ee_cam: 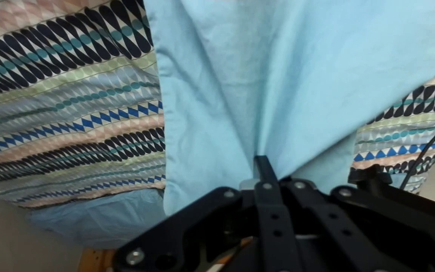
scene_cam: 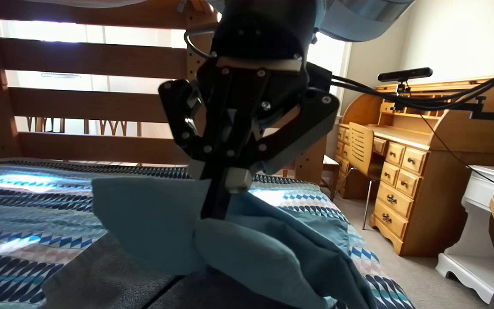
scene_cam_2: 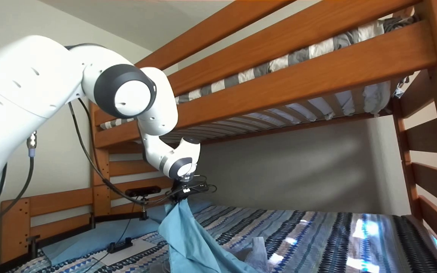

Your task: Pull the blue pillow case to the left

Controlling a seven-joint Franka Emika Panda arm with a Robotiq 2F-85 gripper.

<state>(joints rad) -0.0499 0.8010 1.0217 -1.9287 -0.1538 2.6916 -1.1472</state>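
Pillowcase [scene_cam_2: 192, 239], light blue, is caught: Robotiq gripper [scene_cam: 217, 206] jaws look clamped on a bunched fold, cloth gathered at the pinch in both exterior views. In an exterior view it slopes from the grip toward 5 o'clock and runs off the bottom edge. Wrist view: it fans from 8 o'clock up through 2, creases converging on the pinch, patterned bedspread [ee_cam: 51, 113] at 10 and 3. Gray textile [scene_cam: 97, 266] sits around 8 o'clock of the grip, partly covered by the case; can't tell if it's loose. Blue bedding [scene_cam_2: 101, 235], also around 8 o'clock, looks like a separate piece; don't confuse the two. Handling, my read: thin woven cloth, so light, limp, not fragile, creases easily. Can't be pushed, only dragged; far end will lag. Main load probably friction underneath, and the gray piece could ride along. Bunched layers should resist slip better than a single flat ply. If it pulls out, regrab a raised fold or doubled hem, clear of the bedspread. Next should be opening the jaws to let go of the case; whose left is meant isn't clear from the views.
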